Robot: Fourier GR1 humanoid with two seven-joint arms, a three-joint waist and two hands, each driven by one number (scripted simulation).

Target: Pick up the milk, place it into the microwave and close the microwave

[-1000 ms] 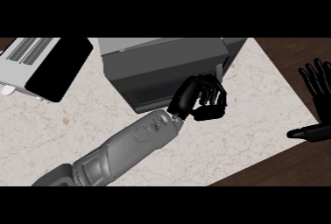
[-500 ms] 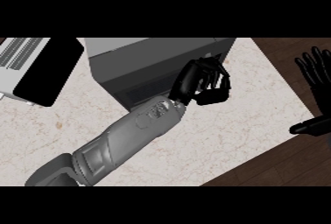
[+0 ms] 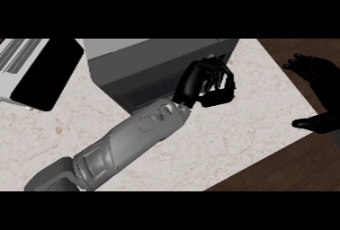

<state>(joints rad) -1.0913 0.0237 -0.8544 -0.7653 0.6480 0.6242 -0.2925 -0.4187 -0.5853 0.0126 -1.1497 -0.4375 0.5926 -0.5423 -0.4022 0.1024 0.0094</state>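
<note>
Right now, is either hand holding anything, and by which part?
Cannot tell for the left hand: its fingers curl at the microwave front, but no milk shows. The right hand rests open, holding nothing.

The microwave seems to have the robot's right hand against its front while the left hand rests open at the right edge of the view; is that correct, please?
Not quite: the sides are swapped. In the head view it is the left hand, on the forearm crossing the counter, that is at the microwave front with its fingers curled, while the right hand rests open at the right edge.
</note>
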